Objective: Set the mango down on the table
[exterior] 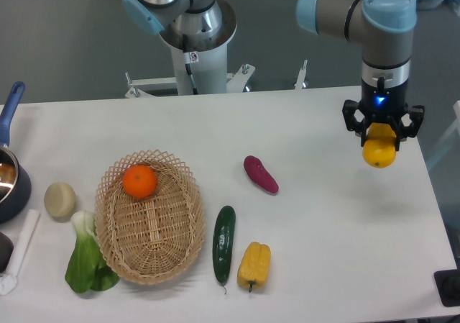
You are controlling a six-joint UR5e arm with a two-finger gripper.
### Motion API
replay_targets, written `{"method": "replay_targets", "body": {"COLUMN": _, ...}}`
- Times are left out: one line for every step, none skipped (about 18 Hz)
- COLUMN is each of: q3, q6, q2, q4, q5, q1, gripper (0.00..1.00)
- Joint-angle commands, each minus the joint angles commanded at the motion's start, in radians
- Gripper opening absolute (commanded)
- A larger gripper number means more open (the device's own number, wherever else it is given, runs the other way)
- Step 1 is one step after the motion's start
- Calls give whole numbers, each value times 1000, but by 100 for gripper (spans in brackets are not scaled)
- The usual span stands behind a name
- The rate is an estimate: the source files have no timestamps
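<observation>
My gripper (381, 137) hangs over the right part of the white table (323, 215), well above its surface. It is shut on the yellow-orange mango (379, 152), which hangs end-down between the black fingers; only the fruit's lower half shows below them. A faint shadow lies on the tabletop below and to the right of it.
A wicker basket (149, 229) at the left holds a round orange (139, 180). A purple sweet potato (260, 174), a cucumber (224, 243) and a yellow bell pepper (254, 265) lie mid-table. Bok choy (86, 255), a pale round item (60, 199) and a pot (10, 183) sit far left.
</observation>
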Motion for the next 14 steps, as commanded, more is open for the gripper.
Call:
{"method": "replay_targets", "body": {"q3": -2, "q6": 0, "q2": 0, "q4": 0, "q5": 0, "q1": 2, "gripper": 40}}
{"method": "replay_targets", "body": {"q3": -6, "q6": 2, "q2": 0, "q4": 2, "q5": 0, "q1": 2, "gripper": 40}}
{"method": "replay_targets", "body": {"q3": -8, "q6": 2, "q2": 0, "q4": 0, "q5": 0, "q1": 3, "gripper": 40}}
{"method": "replay_targets", "body": {"q3": -6, "q6": 0, "q2": 0, "q4": 0, "q5": 2, "q1": 3, "gripper": 40}}
{"method": "replay_targets", "body": {"q3": -8, "q6": -2, "q2": 0, "q4": 0, "q5": 0, "q1": 6, "gripper": 40}}
{"method": "replay_targets", "body": {"q3": -8, "q6": -11, "q2": 0, "q4": 2, "q5": 0, "q1": 5, "gripper": 40}}
{"method": "replay_targets", "body": {"q3": -8, "q6": -23, "q2": -2, "q4": 2, "q5": 0, "q1": 3, "gripper": 40}}
{"method": "replay_targets", "body": {"q3": -9, "q6": -44, "q2": -3, "q4": 2, "q5": 0, "q1": 0, "gripper": 40}}
{"method": "replay_targets", "body": {"q3": -14, "q6": -55, "q2": -6, "q4": 2, "q5": 2, "q1": 0, "gripper": 40}}
{"method": "replay_targets", "body": {"q3": -14, "q6": -58, "q2": -9, "q4": 2, "q5": 3, "q1": 0, "gripper": 40}}
{"method": "replay_targets", "body": {"q3": -14, "q6": -60, "q2": -9, "q4": 2, "q5": 3, "q1": 2, "gripper": 40}}
{"method": "replay_targets", "body": {"q3": -14, "q6": -70, "q2": -11, "q4": 2, "q5": 0, "q1": 6, "gripper": 40}}
{"method": "replay_targets", "body": {"q3": -14, "q6": -87, "q2": -12, "q4": 2, "q5": 0, "q1": 11, "gripper": 40}}
{"method": "replay_targets", "body": {"q3": -14, "q6": -113, "q2": -15, "q4": 2, "q5": 0, "q1": 11, "gripper": 40}}
